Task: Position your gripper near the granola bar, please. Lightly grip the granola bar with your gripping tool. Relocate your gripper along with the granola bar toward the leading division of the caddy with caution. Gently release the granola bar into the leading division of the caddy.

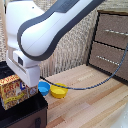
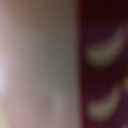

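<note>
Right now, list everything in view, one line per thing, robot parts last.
granola bar: one, yellow-red-orange box, above the caddy under the wrist.
caddy: one, black, lower corner on the exterior view's left.
blue bowl: one, on the wooden table, beside the caddy.
yellow bowl: one, touching the blue bowl.
drawer cabinet: one, brown, exterior view's right.
gripper: one, white; fingers hidden. The wrist view is blurred.

— What do we count here?
— We count one granola bar [image 1: 13, 91], one black caddy [image 1: 25, 114] and one white arm [image 1: 47, 27].
— And bowls?
— We count two: one blue bowl [image 1: 44, 88], one yellow bowl [image 1: 58, 91]. We also count one wooden drawer cabinet [image 1: 111, 45] and one table [image 1: 87, 102].
</note>
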### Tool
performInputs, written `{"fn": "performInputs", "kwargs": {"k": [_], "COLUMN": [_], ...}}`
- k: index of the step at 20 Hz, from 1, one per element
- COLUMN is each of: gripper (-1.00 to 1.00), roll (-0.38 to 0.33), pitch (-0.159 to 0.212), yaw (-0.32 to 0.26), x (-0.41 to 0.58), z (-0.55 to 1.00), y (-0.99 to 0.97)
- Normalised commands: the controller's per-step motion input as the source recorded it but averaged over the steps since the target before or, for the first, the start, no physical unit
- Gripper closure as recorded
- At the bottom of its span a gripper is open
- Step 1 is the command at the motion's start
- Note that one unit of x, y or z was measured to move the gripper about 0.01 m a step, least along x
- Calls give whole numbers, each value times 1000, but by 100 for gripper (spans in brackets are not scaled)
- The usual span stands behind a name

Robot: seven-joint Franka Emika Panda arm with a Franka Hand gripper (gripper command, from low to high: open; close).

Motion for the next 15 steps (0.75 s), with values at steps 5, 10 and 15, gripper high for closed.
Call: {"fn": "performInputs", "kwargs": {"k": [5, 10, 15], "gripper": [-100, -100, -100], "roll": [-9, 12, 37], "pitch": [0, 0, 26], "yaw": [-103, -117, -151], "x": [-107, 5, 197], "z": [-115, 81, 153], "y": [346, 79, -51]}}
